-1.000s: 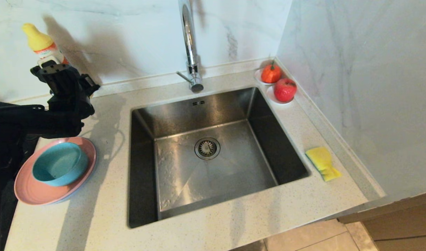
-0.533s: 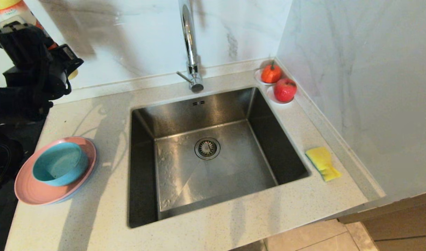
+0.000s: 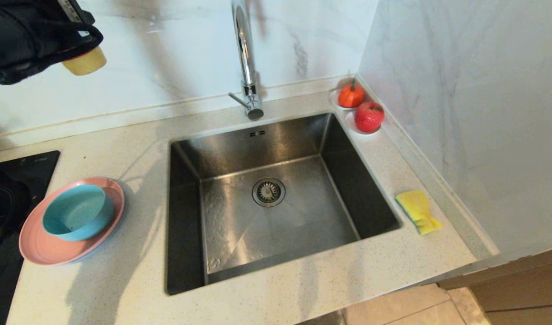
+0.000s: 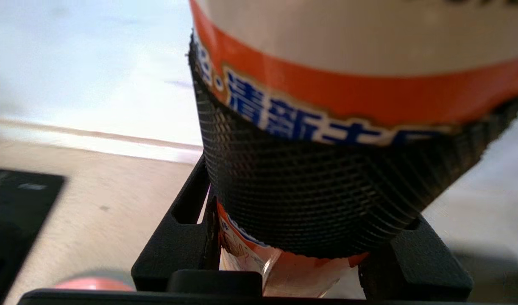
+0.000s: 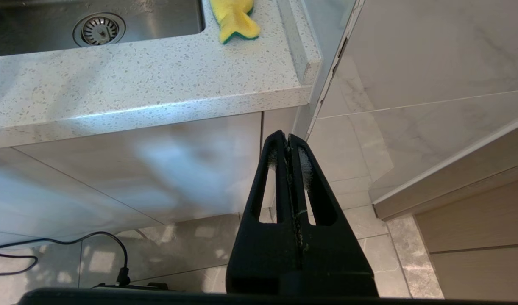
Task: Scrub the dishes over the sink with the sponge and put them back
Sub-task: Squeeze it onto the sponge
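A teal bowl [image 3: 77, 212] sits in a pink plate [image 3: 36, 248] on the counter left of the sink [image 3: 303, 234]; a pale plate's rim [image 3: 84, 258] peeks out beneath. The yellow sponge [image 3: 418, 211] lies on the counter right of the sink, also seen from the right wrist as sponge [image 5: 235, 19]. My left gripper [image 3: 63, 27] hangs high at the far left, shut on an orange-labelled bottle [image 4: 360, 84] whose yellowish end [image 3: 84, 61] shows below the hand. My right gripper [image 5: 288, 140] is shut and empty, low in front of the cabinet.
A tall chrome tap [image 3: 244, 54] stands behind the sink, with the strainer drain [image 3: 268, 191] mid-basin. Two red fruits on small saucers [image 3: 369, 116] sit at the back right corner. A black hob [image 3: 5, 194] borders the dishes on the left. A marble wall closes the right side.
My left arm has risen from just behind the dishes to the upper left corner of the head view, carrying the bottle with it. Dishes, sponge and right arm are unmoved.
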